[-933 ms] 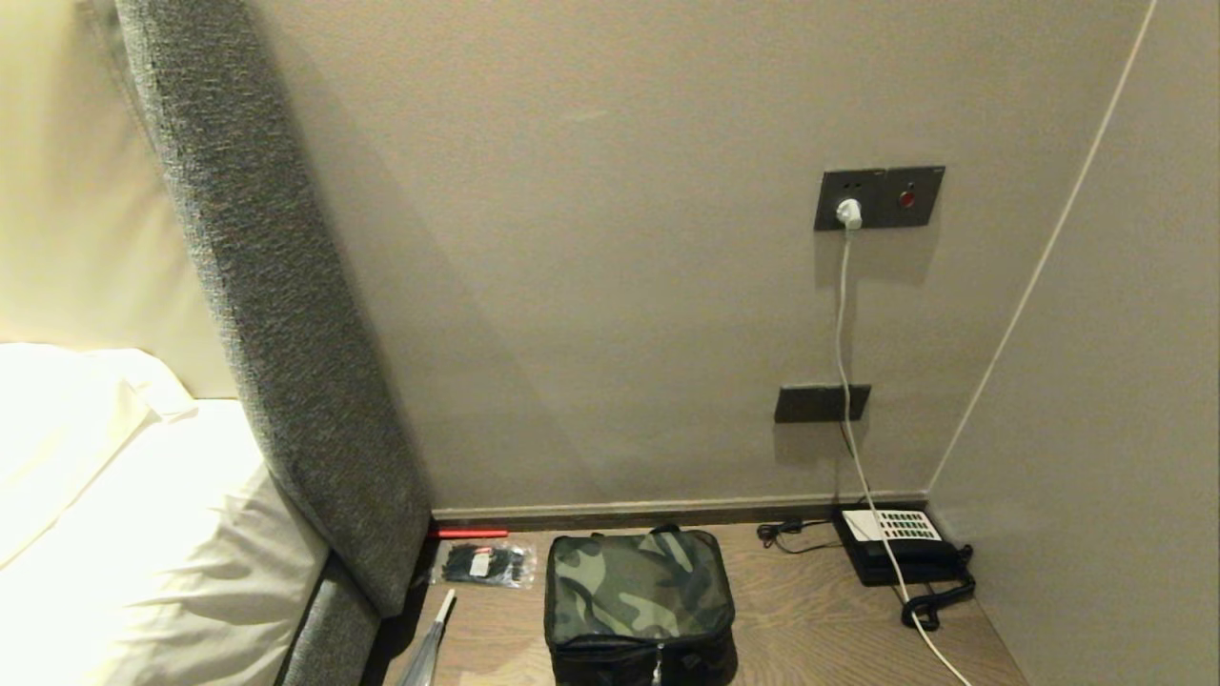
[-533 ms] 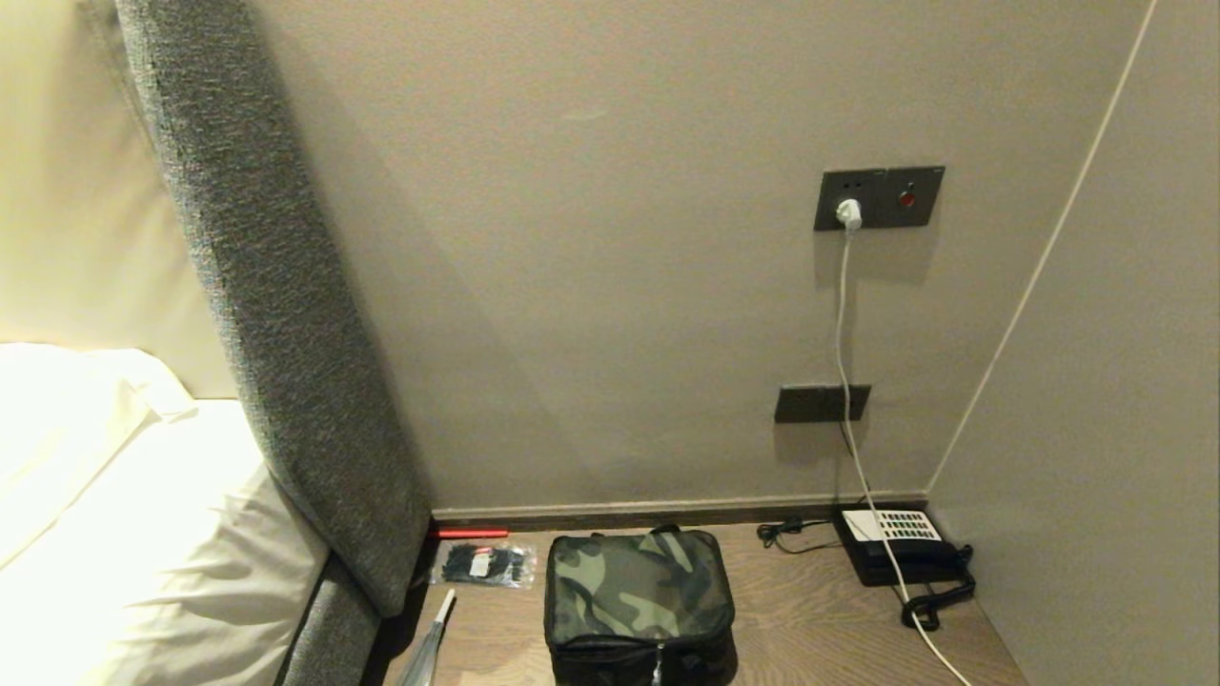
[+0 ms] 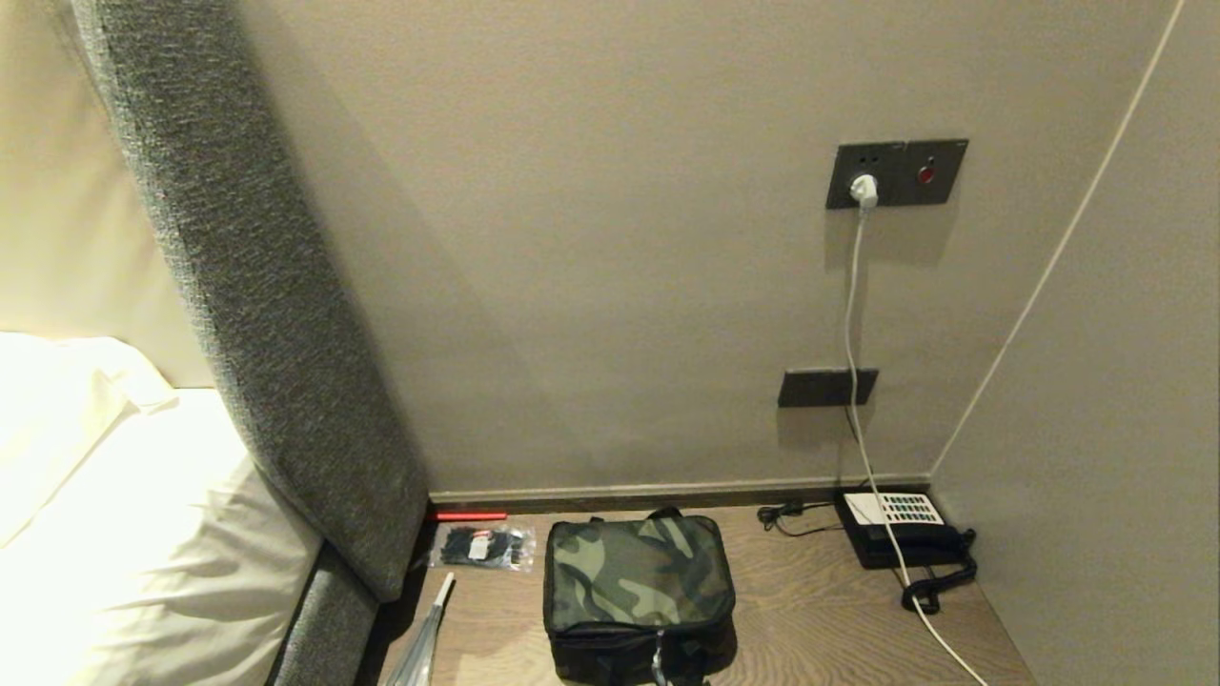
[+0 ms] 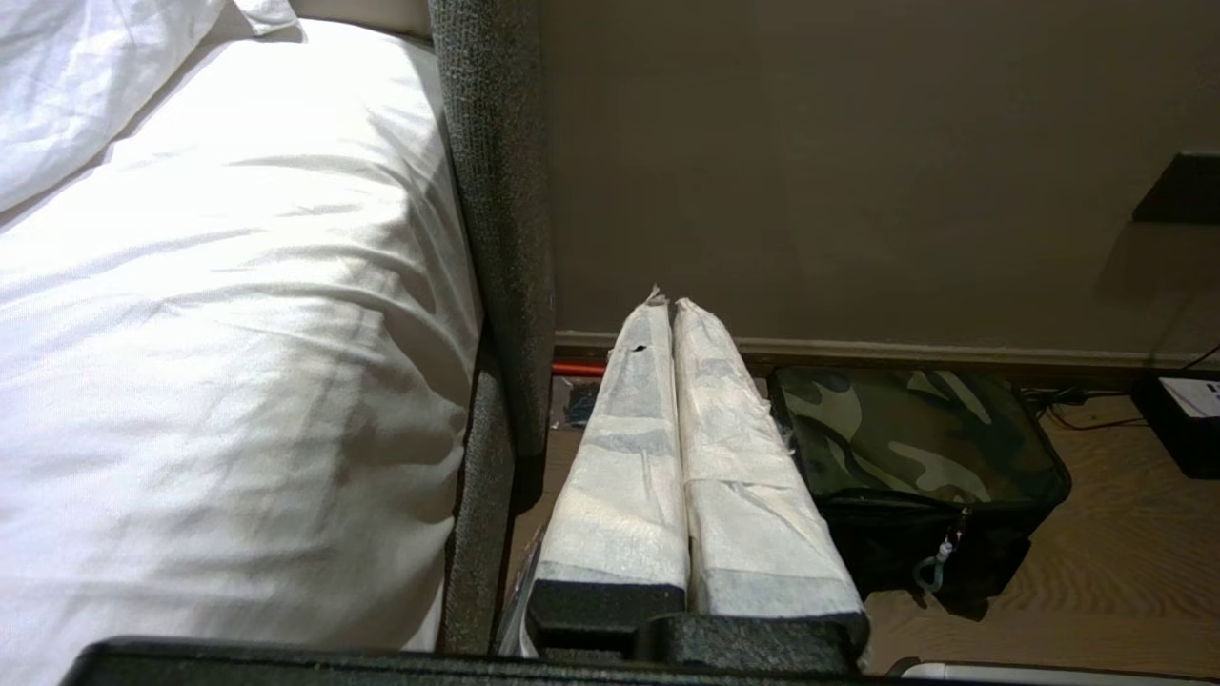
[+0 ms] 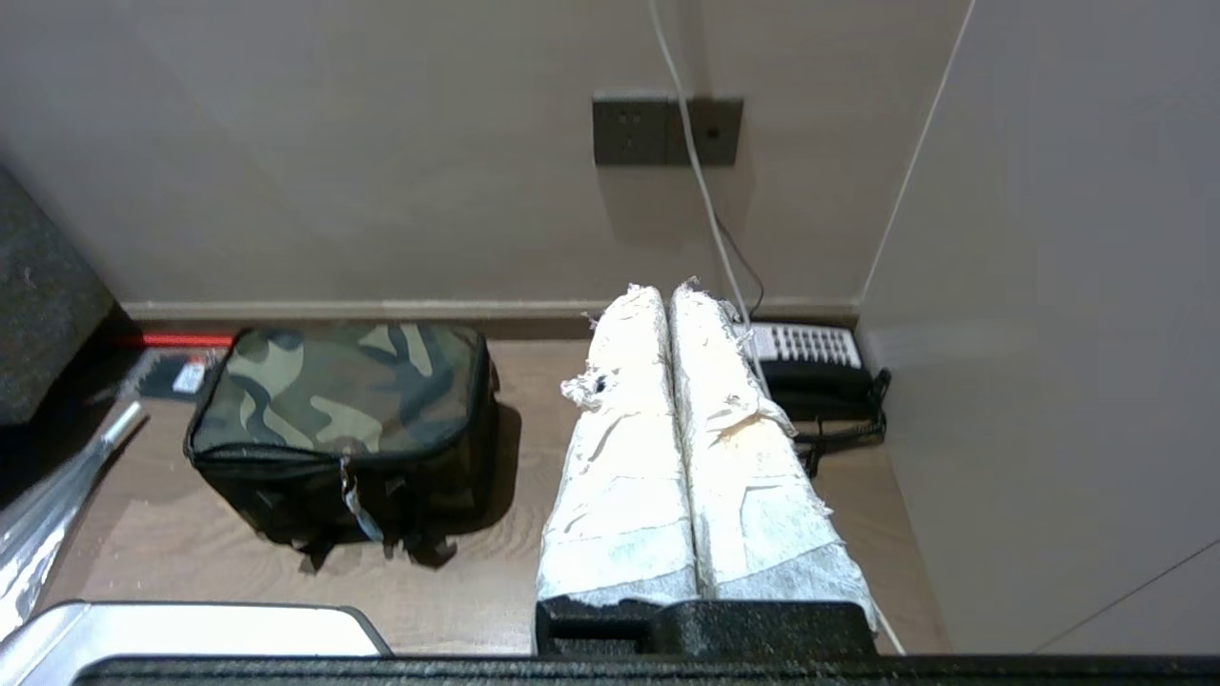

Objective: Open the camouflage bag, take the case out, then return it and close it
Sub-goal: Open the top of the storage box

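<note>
Nothing on the surface has moved; only your head view has shifted, bringing the whole scene closer, so the robot seems to be nearing its work. You have the camouflage bag [image 3: 637,595] sitting near the surface's back edge, midway along it, zipped shut with the case hidden inside. Your left hand [image 4: 664,307] and right hand [image 5: 667,293] are both closed, fingers pressed together, holding nothing and touching nothing. Judging by this, the opening step has not begun. A telephone [image 3: 901,538] sits in the back right corner.
</note>
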